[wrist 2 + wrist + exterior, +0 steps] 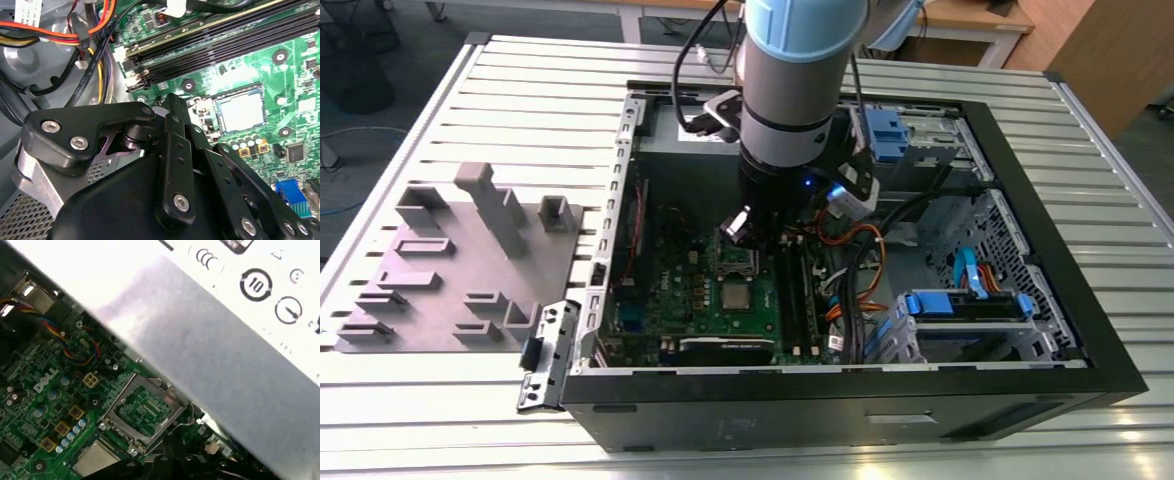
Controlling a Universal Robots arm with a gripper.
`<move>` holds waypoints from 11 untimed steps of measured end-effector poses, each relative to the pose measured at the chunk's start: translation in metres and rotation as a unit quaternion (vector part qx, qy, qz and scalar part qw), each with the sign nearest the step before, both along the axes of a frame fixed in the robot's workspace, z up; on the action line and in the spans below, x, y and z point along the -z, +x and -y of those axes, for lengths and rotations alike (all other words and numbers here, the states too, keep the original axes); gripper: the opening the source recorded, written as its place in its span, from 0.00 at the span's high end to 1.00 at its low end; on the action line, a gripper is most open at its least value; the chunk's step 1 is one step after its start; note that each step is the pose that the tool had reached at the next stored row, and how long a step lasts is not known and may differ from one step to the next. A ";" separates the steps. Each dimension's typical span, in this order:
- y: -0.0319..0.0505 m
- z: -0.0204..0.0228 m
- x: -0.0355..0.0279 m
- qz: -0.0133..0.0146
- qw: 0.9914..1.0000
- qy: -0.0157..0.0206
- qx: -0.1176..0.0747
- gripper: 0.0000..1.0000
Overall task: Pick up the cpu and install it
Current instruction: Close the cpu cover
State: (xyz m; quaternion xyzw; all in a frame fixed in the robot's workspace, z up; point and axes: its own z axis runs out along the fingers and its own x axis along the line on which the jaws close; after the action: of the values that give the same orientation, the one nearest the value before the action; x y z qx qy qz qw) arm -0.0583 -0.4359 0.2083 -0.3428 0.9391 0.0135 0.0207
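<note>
Nearest in the exterior view is the slatted metal counter [427,420], with the black open-sided PC case [854,410] lying flat on it. A grey moulded plastic fixture [454,260] sits beside the case, on the exterior view's left. Inside the case is the green circuit board [700,300], and the small square silver-topped cpu [744,296] is sitting in its socket on that board. Just past it, the shiny rectangular metal socket frame [142,407] is flipped up on its hinge. The black gripper [750,238] hangs over that frame, close to the cpu but clear of it. The fingers are together. Black memory slots [225,37] run alongside, and the grey metal box with a white label [225,365] is at the far end.
</note>
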 end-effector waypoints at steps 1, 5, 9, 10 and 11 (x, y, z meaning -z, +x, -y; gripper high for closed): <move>0.0000 -0.0008 0.0006 0.000 1.000 0.000 -0.002 0.89; 0.0000 -0.0049 0.0033 0.000 1.000 0.001 -0.007 0.89; -0.0002 -0.0057 0.0056 0.000 1.000 0.004 -0.008 0.89; -0.0005 -0.0057 0.0060 0.000 1.000 0.004 -0.007 0.89; -0.0010 -0.0057 0.0062 0.000 1.000 0.004 -0.007 0.89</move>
State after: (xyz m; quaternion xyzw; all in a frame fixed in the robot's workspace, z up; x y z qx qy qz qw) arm -0.0593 -0.4302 0.2021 -0.3497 0.9364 0.0172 0.0220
